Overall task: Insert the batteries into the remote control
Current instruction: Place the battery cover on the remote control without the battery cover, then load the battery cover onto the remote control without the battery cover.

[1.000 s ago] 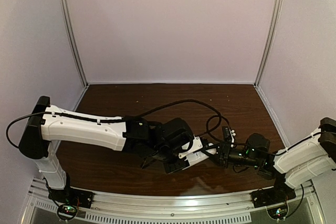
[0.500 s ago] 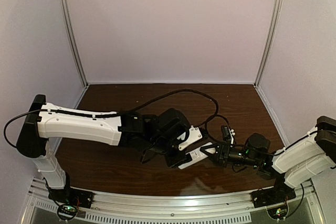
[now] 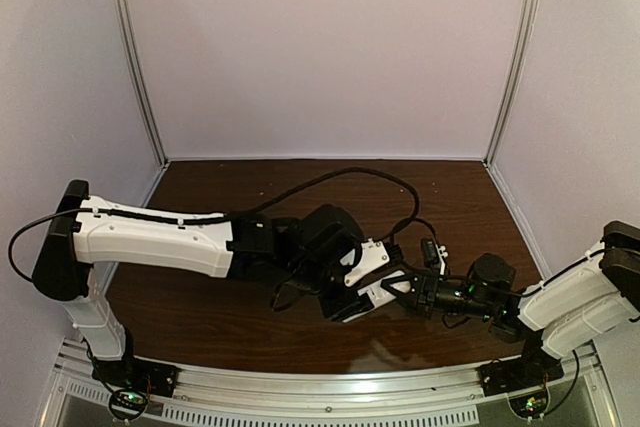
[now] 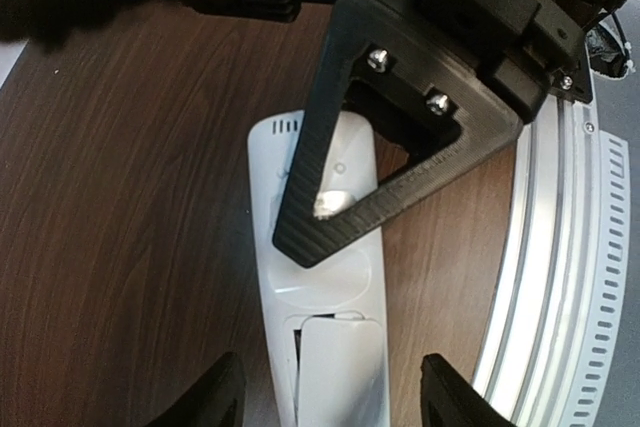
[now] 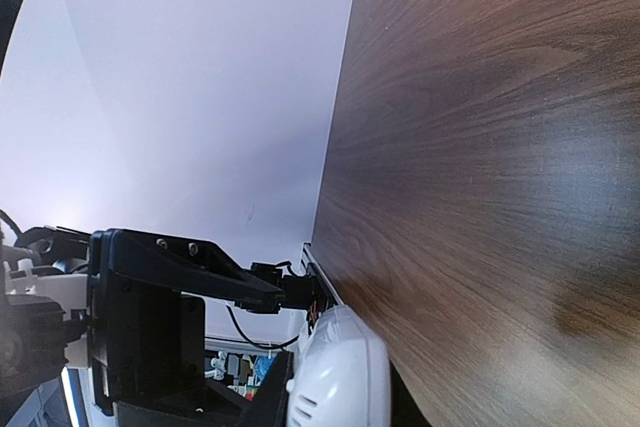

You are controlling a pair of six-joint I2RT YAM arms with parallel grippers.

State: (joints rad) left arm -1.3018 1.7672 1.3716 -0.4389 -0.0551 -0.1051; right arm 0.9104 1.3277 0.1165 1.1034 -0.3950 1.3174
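Remote control [image 4: 325,277] over dark wood table [image 4: 120,227], pale walls [image 3: 320,47] around; right gripper [image 3: 395,292] pinches it, blocking its face, between left gripper's [image 4: 332,397] spread jaws.

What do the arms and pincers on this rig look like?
The left arm and right arm have white shells with black joints. Loose black cables loop from the wrists. The left pincer and right pincer are black. The right one's finger is a ribbed triangular frame with two silver screws.

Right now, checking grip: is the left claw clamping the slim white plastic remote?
No, the left claw straddles the white remote, gaps both sides.
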